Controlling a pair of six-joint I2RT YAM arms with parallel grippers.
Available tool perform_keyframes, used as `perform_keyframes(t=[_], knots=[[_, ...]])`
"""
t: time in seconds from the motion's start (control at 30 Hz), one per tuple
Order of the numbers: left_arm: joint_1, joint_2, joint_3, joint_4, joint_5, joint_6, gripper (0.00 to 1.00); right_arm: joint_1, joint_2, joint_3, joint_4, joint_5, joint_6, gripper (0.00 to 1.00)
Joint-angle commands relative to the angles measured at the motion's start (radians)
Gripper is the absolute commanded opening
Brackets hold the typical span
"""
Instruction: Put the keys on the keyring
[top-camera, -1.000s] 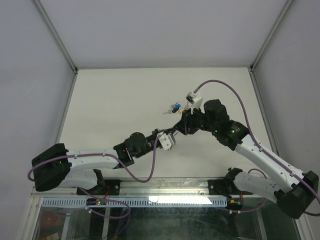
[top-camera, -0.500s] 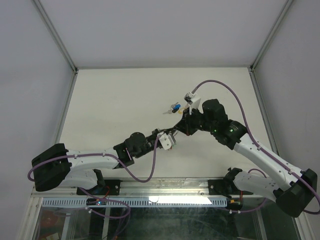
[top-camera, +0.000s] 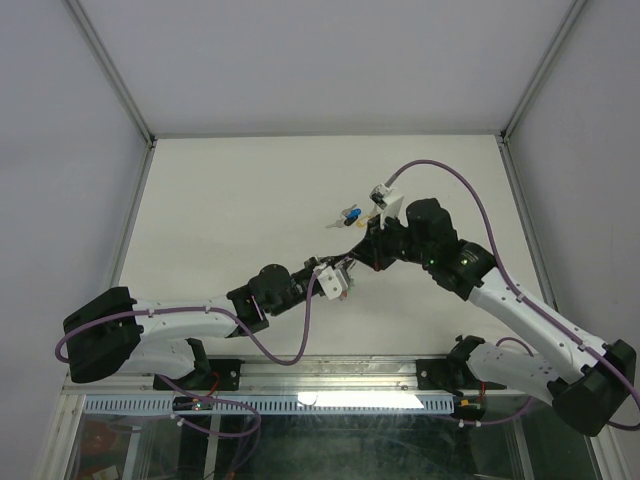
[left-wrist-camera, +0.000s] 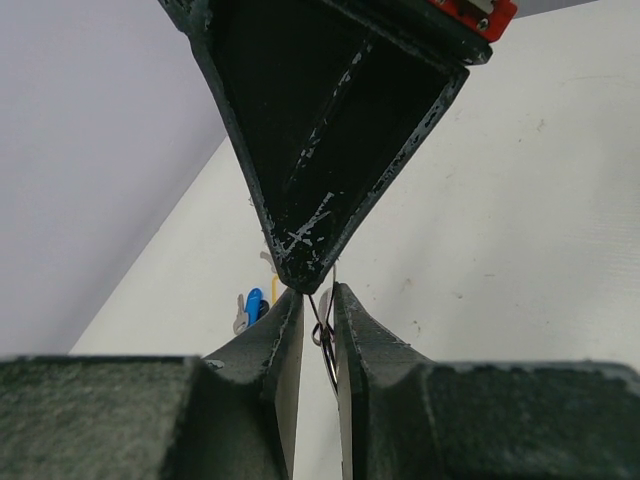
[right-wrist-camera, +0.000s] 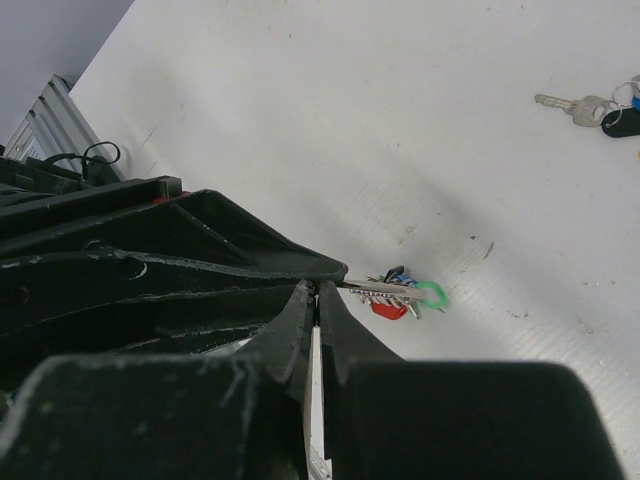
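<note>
Currently, the left gripper (left-wrist-camera: 318, 305) and right gripper (right-wrist-camera: 314, 296) both pinch narrowly on the keyring (right-wrist-camera: 400, 294), while the keys (top-camera: 347, 214) lie on the table (top-camera: 220, 200) just beyond them, long axis left-right, nearer the right arm.

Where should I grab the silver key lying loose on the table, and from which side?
Probably by its head, straight from above: the key lies flat on the table, its blade thin, and the wider head gives more to pinch.
</note>
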Motion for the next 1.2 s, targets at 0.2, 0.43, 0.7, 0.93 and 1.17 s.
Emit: perform_keyframes(t=[0.2,0.43,0.7,0.93,1.17], knots=[[-0.009,-0.018,0.041,0.063,-0.015,0.002,0.13,-0.002,-0.049,0.049,0.043,0.004,-0.002,0.0],[-0.008,-0.017,0.042,0.063,-0.017,0.003,0.1,-0.003,-0.055,0.048,0.043,0.001,0.001,0.0],[-0.009,-0.016,0.044,0.062,-0.02,0.001,0.16,-0.002,-0.062,0.049,0.043,0.001,0.002,0.0],[-0.008,-0.016,0.042,0.064,-0.02,-0.001,0.15,-0.003,-0.063,0.054,0.043,0.001,0.003,0.0],[-0.008,-0.018,0.04,0.062,-0.02,0.0,0.05,-0.003,-0.061,0.051,0.042,-0.002,0.004,0.0]])
